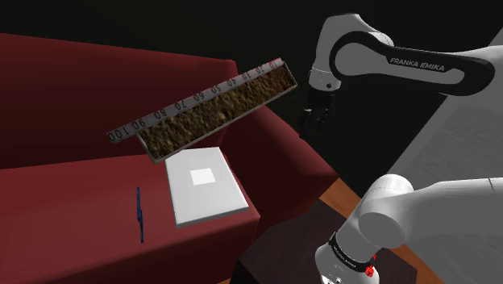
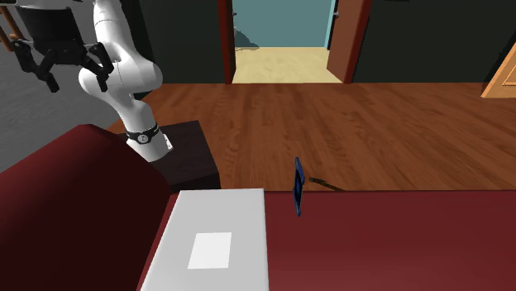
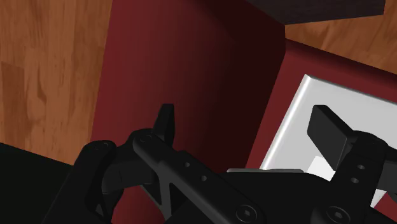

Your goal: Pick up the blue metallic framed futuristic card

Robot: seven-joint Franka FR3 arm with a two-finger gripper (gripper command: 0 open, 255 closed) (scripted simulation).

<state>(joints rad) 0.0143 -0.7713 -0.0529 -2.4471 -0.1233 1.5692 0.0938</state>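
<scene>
White arm (image 1: 439, 202) with dark joints; "FRANKA EMIKA" lettering on a black band; all-black fingers (image 3: 167, 122).

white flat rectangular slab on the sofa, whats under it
The white flat rectangular slab lies on the dark red sofa seat, which shows beside it. Anything directly beneath the slab is covered by it.

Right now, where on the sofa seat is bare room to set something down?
Widest: the dark red sofa seat beyond the thin blue card, away from the flat white slab. Narrower: the strip between card and slab. Crowded: the armrest end, where the slab lies.
</scene>
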